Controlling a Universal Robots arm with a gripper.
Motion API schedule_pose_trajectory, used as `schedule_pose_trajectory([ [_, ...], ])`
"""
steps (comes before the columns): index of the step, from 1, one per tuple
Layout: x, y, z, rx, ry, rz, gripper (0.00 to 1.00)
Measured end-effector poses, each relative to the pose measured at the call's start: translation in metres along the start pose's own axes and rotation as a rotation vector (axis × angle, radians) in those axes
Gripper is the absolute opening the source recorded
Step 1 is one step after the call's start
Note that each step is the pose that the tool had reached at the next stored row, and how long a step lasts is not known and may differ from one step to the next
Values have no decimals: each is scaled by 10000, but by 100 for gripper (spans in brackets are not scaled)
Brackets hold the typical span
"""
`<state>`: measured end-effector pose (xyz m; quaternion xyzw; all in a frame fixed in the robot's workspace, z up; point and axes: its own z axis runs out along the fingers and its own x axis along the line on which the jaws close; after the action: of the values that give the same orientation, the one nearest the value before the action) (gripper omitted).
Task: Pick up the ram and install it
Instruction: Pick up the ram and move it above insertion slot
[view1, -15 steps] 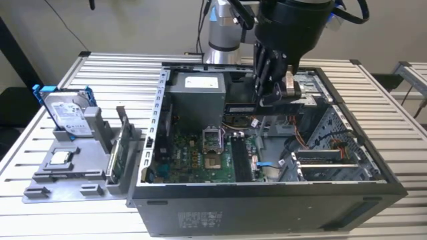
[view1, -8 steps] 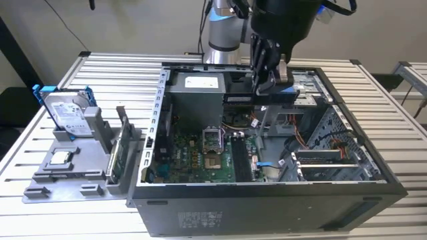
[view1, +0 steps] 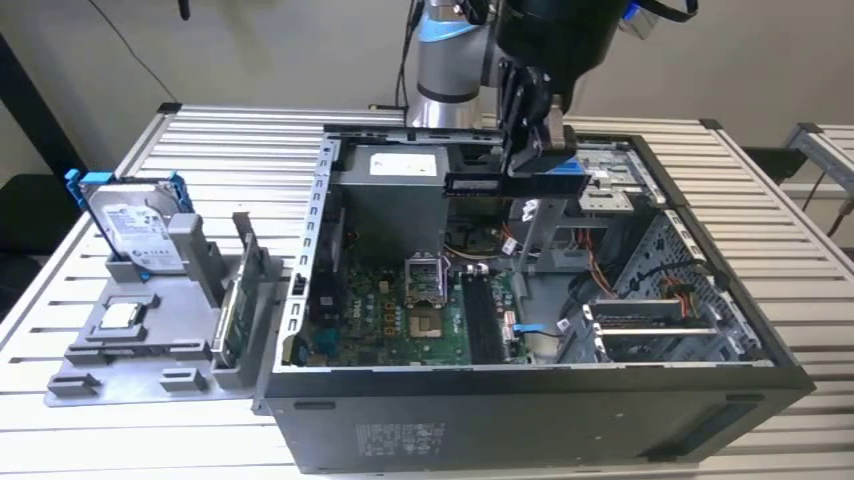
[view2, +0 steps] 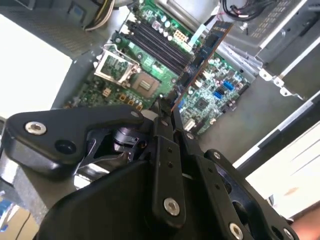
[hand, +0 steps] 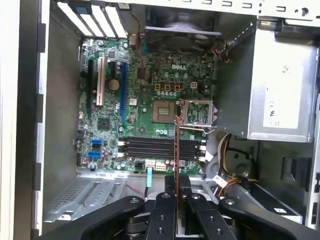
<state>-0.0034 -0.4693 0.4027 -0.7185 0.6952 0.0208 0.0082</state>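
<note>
Black gripper fingers filled the foreground in both wrist views, their jaws clamped together on the ram. In the first wrist view the ram appeared edge-on as a thin brown line running out from between the fingertips. In the second wrist view the gripper pinched the ram near its middle, and one end of the stick reached out over the board.

In the exterior view the gripper hung over the open case, carrying the ram level and high, about even with the case's upper rim. The ram was inside the case's outline, clear of the motherboard below and apart from the memory slots.

Through the first wrist view the motherboard lay flat on the case floor. Its memory slots were a row of dark parallel channels, with the open processor socket just beside them. A grey power supply sat near the socket, in a corner of the case.

On the exterior view's left, a grey fixture rested on the slatted table, just beside the case. A hard drive with blue rails stood tilted in it, and a green card stood on edge at the side nearest the case.
</note>
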Motion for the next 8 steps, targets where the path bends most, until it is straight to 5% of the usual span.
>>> schedule_pose_trajectory([
  [3, -37, 0, 7, 3, 0, 84, 14],
  [8, -230, -7, 21, 5, -1, 86, 14],
])
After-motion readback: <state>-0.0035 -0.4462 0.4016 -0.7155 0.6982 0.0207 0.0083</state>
